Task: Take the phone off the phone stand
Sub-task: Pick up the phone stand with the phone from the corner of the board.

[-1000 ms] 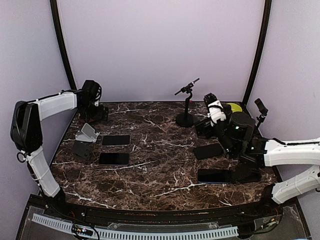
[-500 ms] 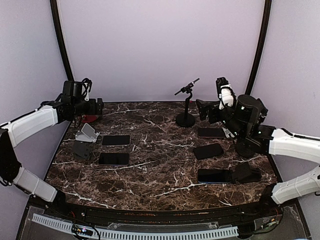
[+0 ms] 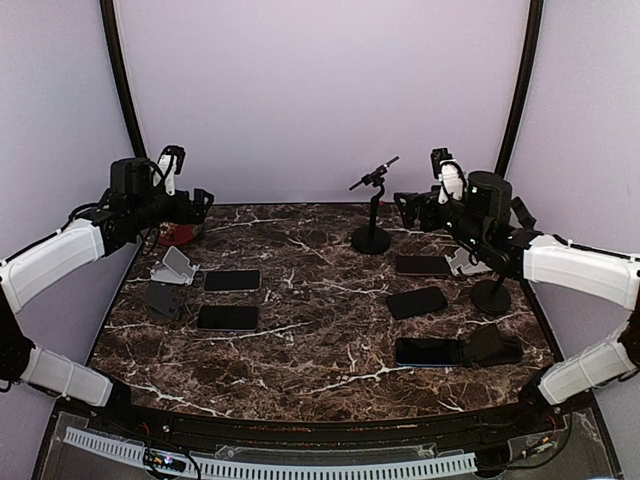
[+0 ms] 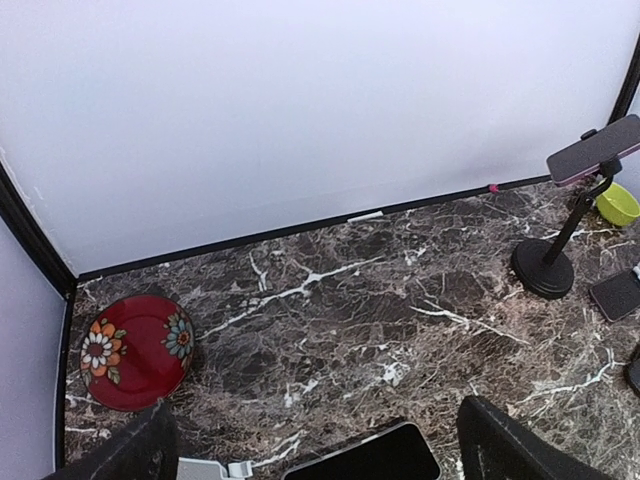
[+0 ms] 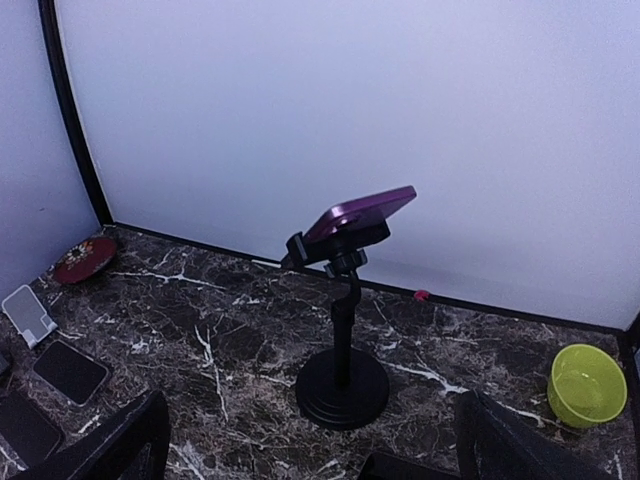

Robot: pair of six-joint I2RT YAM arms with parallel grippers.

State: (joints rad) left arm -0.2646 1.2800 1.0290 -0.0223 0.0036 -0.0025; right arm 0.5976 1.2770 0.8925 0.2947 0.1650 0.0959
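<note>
With left pincer point(image 4: 318, 410) and right pincer point(image 5: 310, 405) spread and empty, the phone point(image 5: 360, 212) sits clamped atop its phone stand point(image 5: 342, 385) at the rear of the surface point(image 3: 320, 330), where a hard tug could topple the stand.

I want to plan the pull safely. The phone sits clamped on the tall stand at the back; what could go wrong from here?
1. The stand is a thin pole on a small round base; pulling the clamped phone sideways may tip it.
2. A flat phone lies near that base, on the side of the open right tool; a low approach might knock it.
</note>
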